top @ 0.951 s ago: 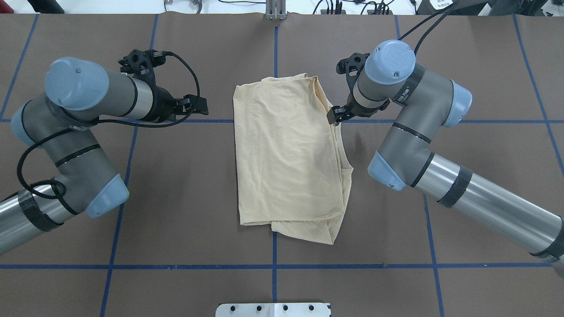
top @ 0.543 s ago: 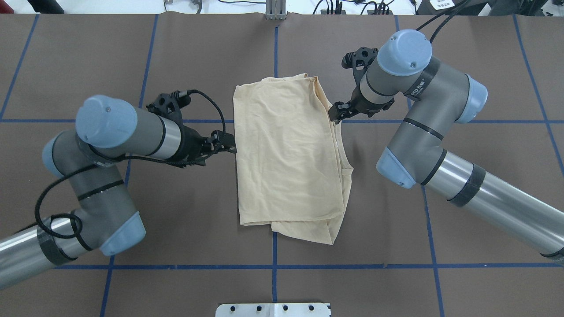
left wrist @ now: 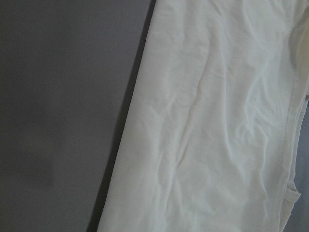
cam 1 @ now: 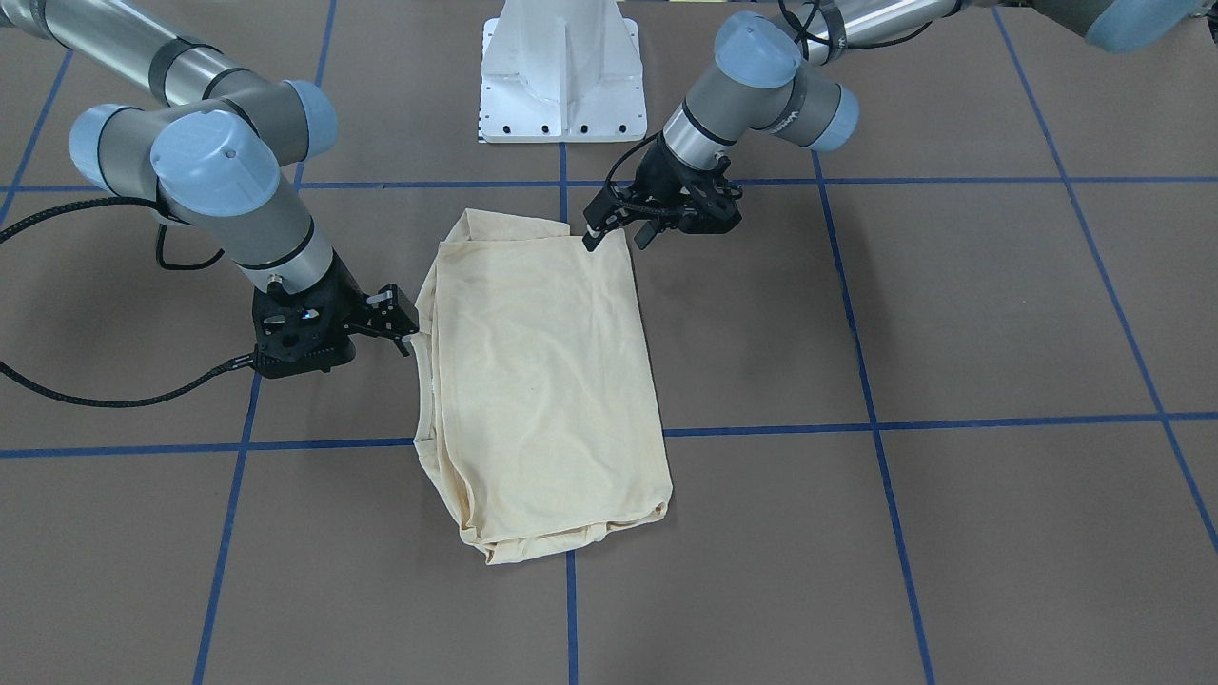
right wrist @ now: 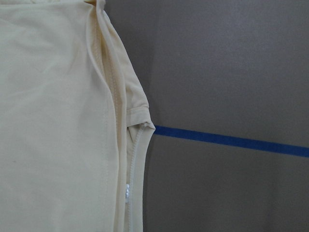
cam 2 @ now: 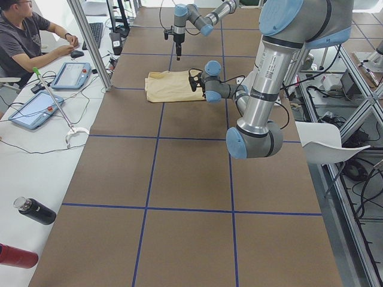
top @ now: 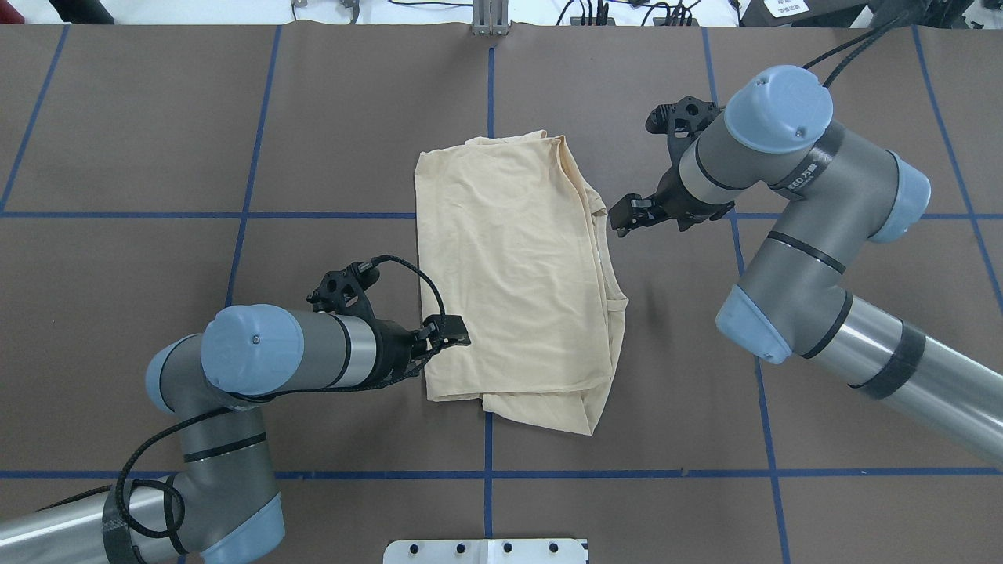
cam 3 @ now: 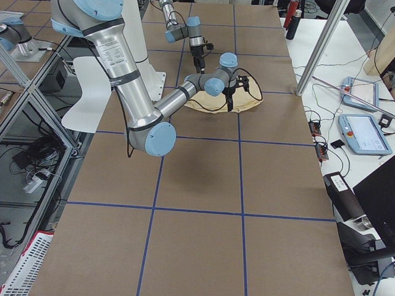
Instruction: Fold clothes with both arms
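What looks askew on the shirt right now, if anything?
The shirt is folded unevenly: a lower layer pokes out past the top layer at the edge nearest the robot and along the side facing the right gripper. No damage visible.

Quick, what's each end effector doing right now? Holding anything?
Left end effector: open, holding nothing, at the shirt's edge.
Right end effector: open, holding nothing, beside the shirt.

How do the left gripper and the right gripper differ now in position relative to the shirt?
The left gripper hangs over the shirt's edge near its robot-side corner; the right gripper sits beside the opposite edge, farther from the robot. The left gripper overlaps the shirt in the overhead view; the right gripper does not. Both look open, holding nothing.
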Robot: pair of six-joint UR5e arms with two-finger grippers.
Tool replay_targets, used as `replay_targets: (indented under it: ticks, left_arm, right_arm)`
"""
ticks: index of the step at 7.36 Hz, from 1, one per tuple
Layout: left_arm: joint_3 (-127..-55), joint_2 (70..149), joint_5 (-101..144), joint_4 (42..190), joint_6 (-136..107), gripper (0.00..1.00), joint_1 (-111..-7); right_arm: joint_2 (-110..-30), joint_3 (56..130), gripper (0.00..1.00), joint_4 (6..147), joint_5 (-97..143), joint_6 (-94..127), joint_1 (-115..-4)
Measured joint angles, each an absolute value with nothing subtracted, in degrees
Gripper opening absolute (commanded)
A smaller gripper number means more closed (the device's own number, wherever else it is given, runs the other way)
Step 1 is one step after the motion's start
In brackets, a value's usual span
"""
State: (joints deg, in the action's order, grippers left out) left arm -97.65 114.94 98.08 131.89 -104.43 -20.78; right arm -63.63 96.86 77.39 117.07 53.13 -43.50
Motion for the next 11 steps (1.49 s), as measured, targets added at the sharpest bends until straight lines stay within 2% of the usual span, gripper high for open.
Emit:
replay_targets:
  ticks: [9,10,11]
  left_arm:
    - [-95.03,115.48,96.97,131.66,-104.6,0.97,-17.71]
    - [-95.03,115.51,97.0,131.66,-104.55,0.85,-17.69]
    - [-95.09,115.57,97.04,131.64,-104.56,0.64,-17.64]
  right_arm:
    - [-64.6,98.2,1.0,77.26,117.92,58.1,-43.33]
    - [-64.6,98.27,1.0,77.26,117.94,58.1,-43.34]
    - [-64.63,98.42,1.0,77.29,117.97,58.1,-43.41]
